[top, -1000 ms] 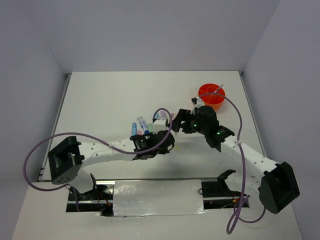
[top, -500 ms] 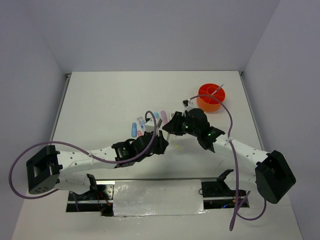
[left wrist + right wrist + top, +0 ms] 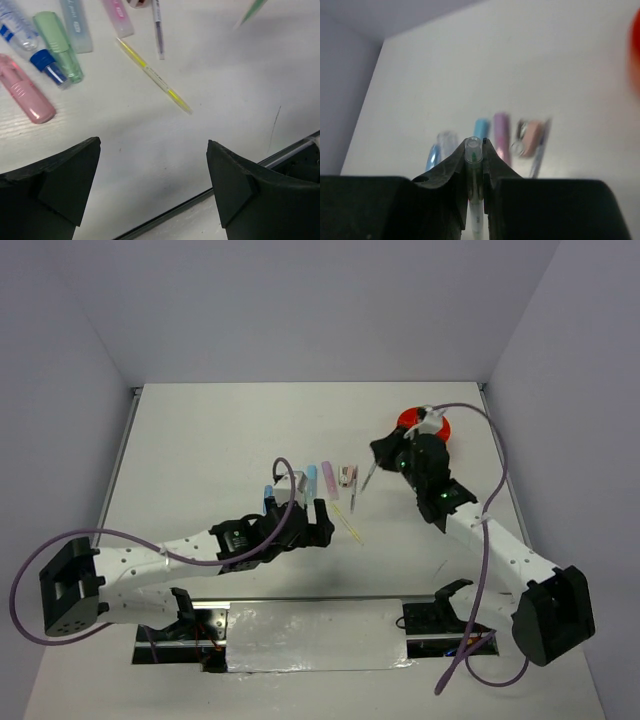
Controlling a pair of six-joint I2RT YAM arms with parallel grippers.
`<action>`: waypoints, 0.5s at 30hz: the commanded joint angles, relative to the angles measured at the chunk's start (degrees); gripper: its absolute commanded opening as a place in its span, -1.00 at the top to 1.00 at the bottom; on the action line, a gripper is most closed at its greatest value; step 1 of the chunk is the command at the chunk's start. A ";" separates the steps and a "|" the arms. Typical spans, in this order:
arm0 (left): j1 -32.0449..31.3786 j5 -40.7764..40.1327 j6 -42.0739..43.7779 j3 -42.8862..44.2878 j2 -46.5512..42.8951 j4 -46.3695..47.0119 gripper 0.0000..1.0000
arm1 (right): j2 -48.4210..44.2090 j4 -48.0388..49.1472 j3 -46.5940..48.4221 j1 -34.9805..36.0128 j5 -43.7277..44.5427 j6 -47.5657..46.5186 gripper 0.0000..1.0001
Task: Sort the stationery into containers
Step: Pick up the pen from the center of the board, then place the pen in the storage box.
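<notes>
My right gripper [image 3: 381, 458] [image 3: 474, 150] is shut on a clear pen with green ink [image 3: 364, 485] [image 3: 473, 155], held above the table. It hangs down-left of the orange container [image 3: 436, 428], which my right arm partly hides. My left gripper [image 3: 305, 523] [image 3: 155, 185] stands open and empty, low over bare table near the front edge. More stationery lies ahead of it: a yellow pen [image 3: 152, 75] [image 3: 348, 525], a pink marker [image 3: 27, 95], a green marker [image 3: 57, 45], a pale blue marker [image 3: 75, 22] and a purple pen [image 3: 157, 27].
A pink item with a metal clip [image 3: 348, 476] [image 3: 532, 135] lies beside a purple marker [image 3: 328, 478] and a blue marker [image 3: 312, 475]. A metal strip [image 3: 200, 200] runs along the table's front edge. White walls close in the table on three sides.
The right gripper shut on the green pen and carried it up and right, toward the orange container. The left gripper opened and rose a little.
</notes>
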 commanded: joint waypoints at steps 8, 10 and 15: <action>0.60 1.49 -1.05 -2.98 -6.53 -8.98 -0.99 | 12.33 24.21 13.19 -15.29 30.95 -20.64 1.00; 0.59 1.58 -0.35 -3.24 -6.62 -9.24 -0.99 | 15.69 25.90 15.14 -17.66 31.05 -21.69 1.00; 1.47 2.72 3.25 -2.45 -7.67 -9.60 -0.99 | 26.23 28.54 21.73 -19.87 30.09 -23.89 1.00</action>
